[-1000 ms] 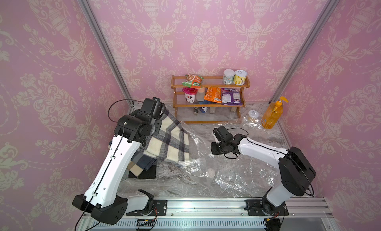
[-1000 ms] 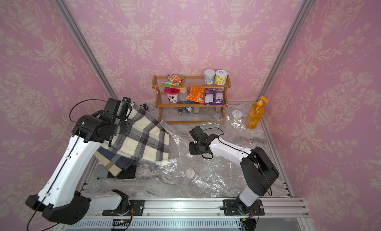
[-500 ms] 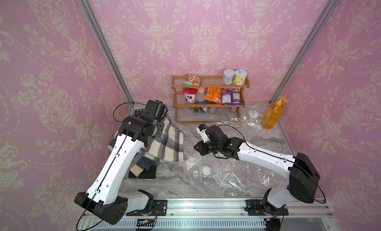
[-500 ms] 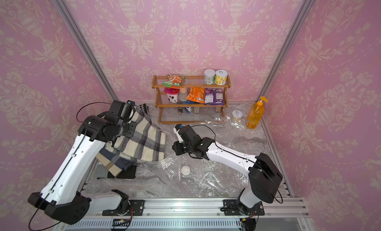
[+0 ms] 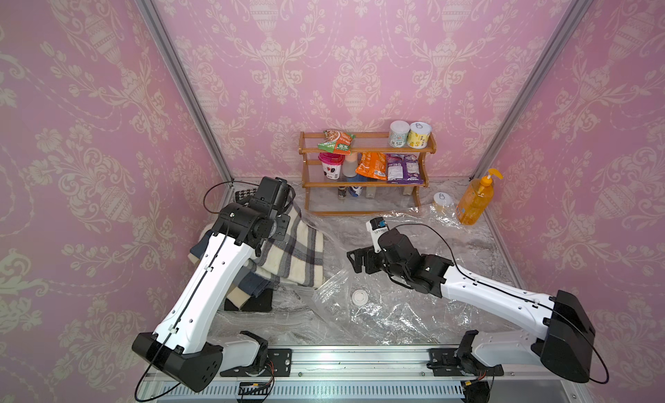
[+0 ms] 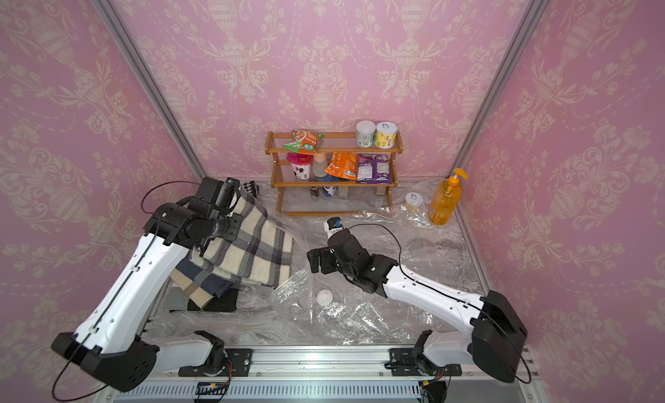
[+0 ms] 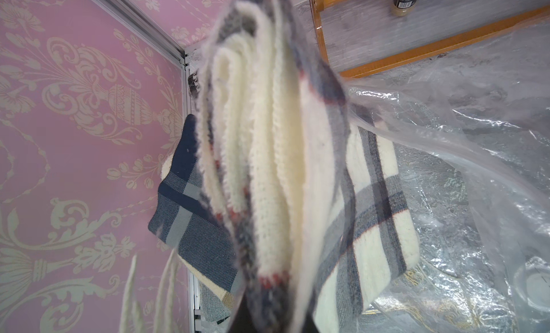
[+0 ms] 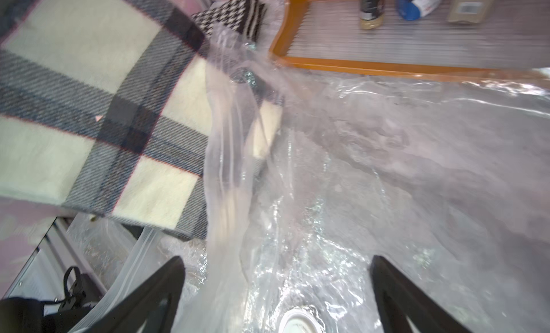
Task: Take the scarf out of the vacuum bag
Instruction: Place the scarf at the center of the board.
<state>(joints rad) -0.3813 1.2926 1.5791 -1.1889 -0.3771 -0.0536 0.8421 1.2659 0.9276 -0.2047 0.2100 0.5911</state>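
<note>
Clamps scarf (image 5: 298,253) in left hand (image 5: 280,224), raised near the left wall, folds hanging down onto a blue cloth (image 7: 190,215). Holds right hand (image 5: 357,262) with jaws wide apart, gripping nothing, well above bag (image 5: 396,311) near its white cap (image 5: 359,296). Keeps bag crumpled on surface (image 5: 494,250) before rack (image 5: 363,183), loose film draped against scarf's edge.

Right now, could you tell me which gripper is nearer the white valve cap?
Right. The right gripper hovers open just beyond the valve cap; the left gripper is far off at the back left, holding the scarf.
</note>
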